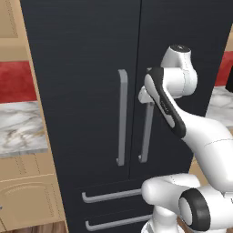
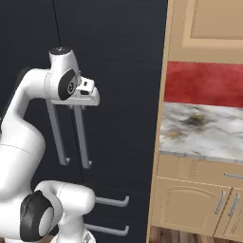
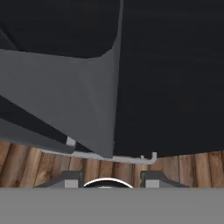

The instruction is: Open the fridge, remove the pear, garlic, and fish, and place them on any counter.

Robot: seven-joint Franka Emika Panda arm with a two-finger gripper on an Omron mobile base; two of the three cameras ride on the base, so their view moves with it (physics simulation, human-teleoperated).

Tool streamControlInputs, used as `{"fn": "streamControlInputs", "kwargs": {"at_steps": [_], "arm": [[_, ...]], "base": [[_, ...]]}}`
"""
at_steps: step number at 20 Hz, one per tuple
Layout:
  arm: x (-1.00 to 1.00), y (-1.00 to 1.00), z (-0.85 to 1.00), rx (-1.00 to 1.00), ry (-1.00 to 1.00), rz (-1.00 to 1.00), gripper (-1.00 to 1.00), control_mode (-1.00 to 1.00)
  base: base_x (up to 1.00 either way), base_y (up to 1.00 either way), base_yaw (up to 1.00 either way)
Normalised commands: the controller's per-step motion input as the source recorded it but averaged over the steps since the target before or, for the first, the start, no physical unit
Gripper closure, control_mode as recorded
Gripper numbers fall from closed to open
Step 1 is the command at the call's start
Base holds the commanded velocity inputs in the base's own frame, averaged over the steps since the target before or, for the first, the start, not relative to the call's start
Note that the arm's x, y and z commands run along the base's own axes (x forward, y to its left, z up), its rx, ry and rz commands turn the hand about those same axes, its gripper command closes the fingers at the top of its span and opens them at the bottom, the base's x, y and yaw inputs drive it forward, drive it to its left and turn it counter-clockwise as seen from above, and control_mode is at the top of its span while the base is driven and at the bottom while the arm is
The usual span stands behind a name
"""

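— Left of your gripper (image 2: pixel 81 105), what do you see?

— Marble counter (image 1: pixel 20 127) and red wall, then the closed black fridge (image 1: pixel 82 68) with its left handle (image 1: pixel 122 117). Your jaws are narrowed on the top of the right handle (image 2: pixel 80 137); pear, garlic and fish must be behind the doors.

— What's the risk?

— My guess: a straight pull, not an arc, slips you off the bar.

— And right of you?

— More counter over tan cabinets (image 2: pixel 190 204), wood floor (image 3: pixel 183 168) below.

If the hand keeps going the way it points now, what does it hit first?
Likely the right door handle of the fridge: the hand points down along it, close alongside. Past that, the floor; depth is unclear.
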Motion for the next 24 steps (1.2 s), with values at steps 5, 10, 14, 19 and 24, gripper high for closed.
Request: {"fn": "streamControlInputs", "kwargs": {"at_steps": [5, 10, 14, 19, 24], "arm": [[-0.02, 0.00, 0.00, 0.00, 0.00, 0.00, -1.00, 1.00], [0.00, 0.00, 0.00, 0.00, 0.00, 0.00, -1.00, 1.00], [0.00, 0.00, 0.00, 0.00, 0.00, 0.00, -1.00, 1.00], [0.00, 0.00, 0.00, 0.00, 0.00, 0.00, -1.00, 1.00], [0.00, 0.00, 0.00, 0.00, 0.00, 0.00, -1.00, 1.00]], "base": [[-0.23, 0.02, 0.00], [-0.53, 0.36, -0.05], [-0.18, 0.38, -0.10], [-0.15, 0.27, -0.10], [-0.33, 0.09, -0.06]]}}
